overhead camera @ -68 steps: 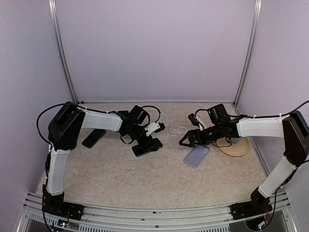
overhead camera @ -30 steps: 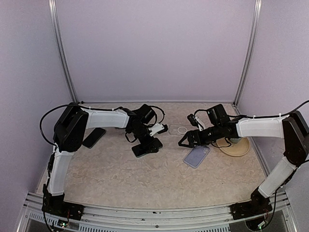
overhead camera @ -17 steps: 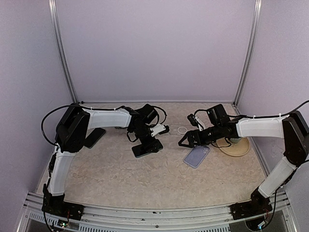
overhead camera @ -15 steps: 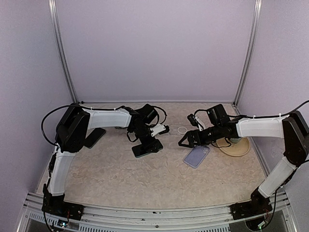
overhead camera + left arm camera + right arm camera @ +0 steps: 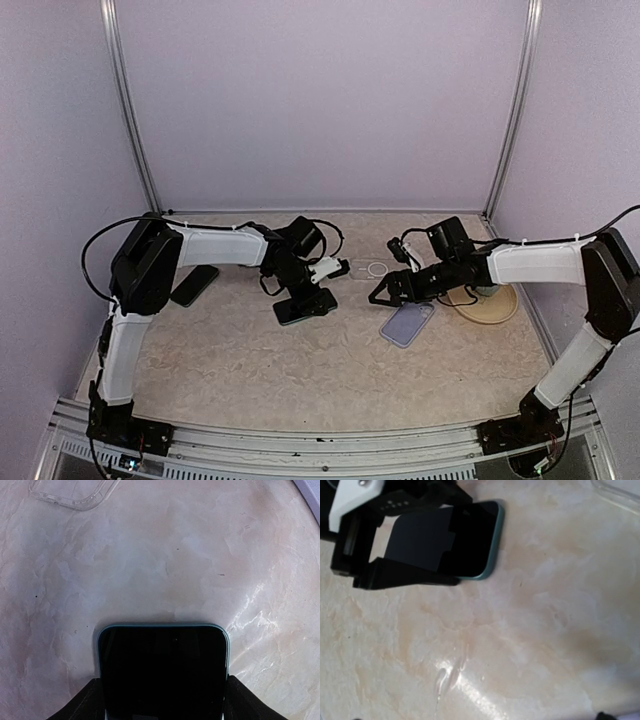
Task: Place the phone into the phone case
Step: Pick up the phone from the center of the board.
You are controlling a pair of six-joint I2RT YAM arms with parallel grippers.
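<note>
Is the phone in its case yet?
Out. The phone lies bare on the table, the left gripper clasping it; the clear case sits apart.

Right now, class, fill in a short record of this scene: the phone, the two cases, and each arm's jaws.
phone: flat on the table, dark face up
left gripper: jaws against both long edges of the phone
right gripper: jaws open, holding nothing, beside the lilac case
lilac case: flat on the table, apart from the phone
clear case: flat, between the two grippers
</note>
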